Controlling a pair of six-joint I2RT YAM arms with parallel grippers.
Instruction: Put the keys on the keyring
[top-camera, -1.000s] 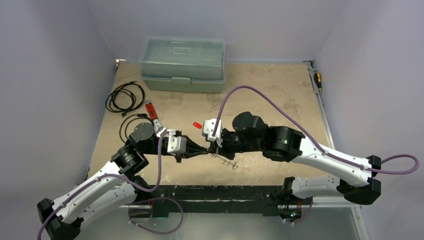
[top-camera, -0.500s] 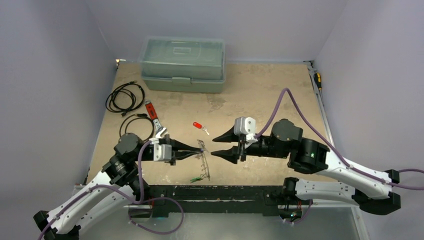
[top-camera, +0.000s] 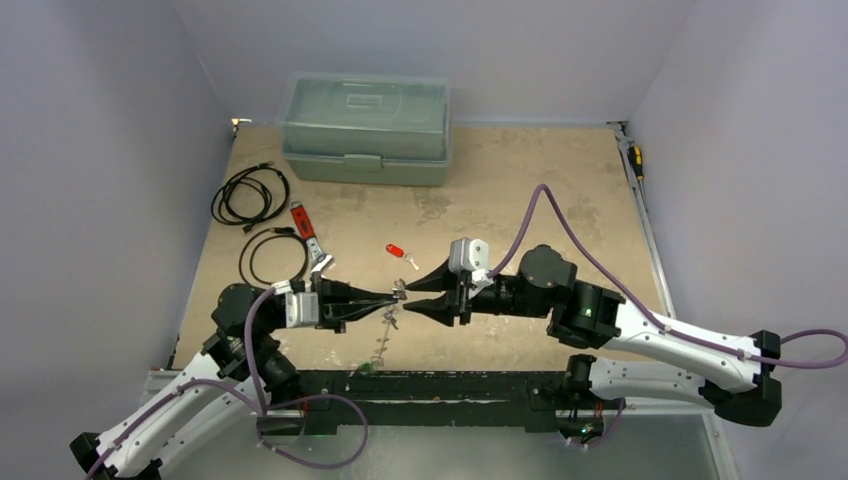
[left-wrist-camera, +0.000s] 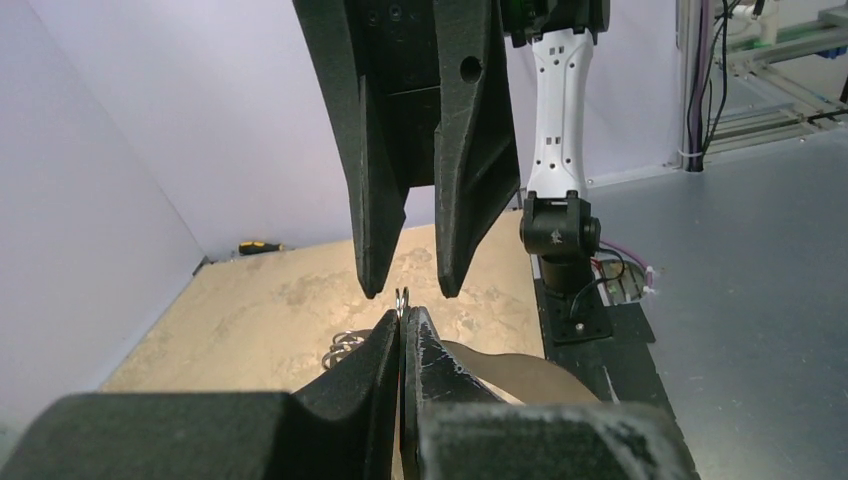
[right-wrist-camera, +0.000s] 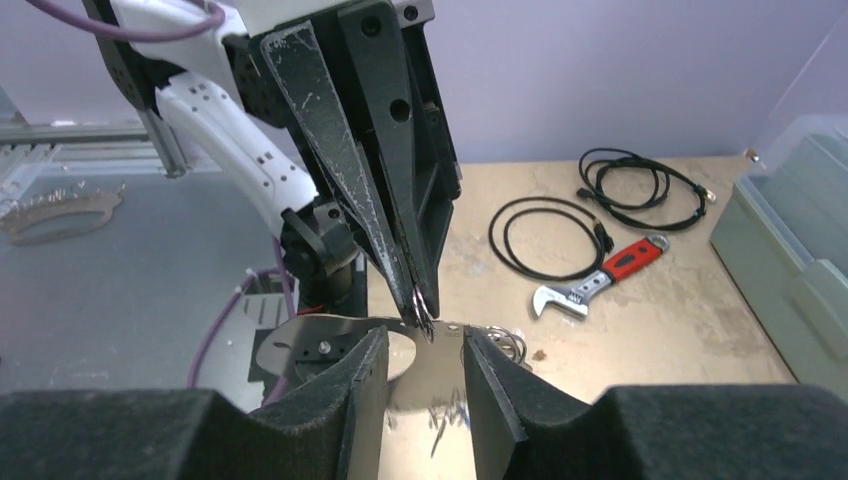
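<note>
My left gripper is shut on the keyring, a thin silvery ring that sticks out just past its tips. In the right wrist view the keyring hangs from those tips. My right gripper is open, one finger on each side of the ring and not touching it. In the top view my right gripper meets the left one tip to tip. Small metal rings and a shiny flat metal piece hang below. One of the keys, red-headed, lies on the table behind the grippers.
A grey-green lidded box stands at the back. A red-handled wrench and two coiled black cables lie at the left. A yellow-handled tool rests along the right edge.
My right gripper opened and drew back to the right, then came left again around the ring. The left gripper stayed shut, shifted left and now holds the ring higher.
</note>
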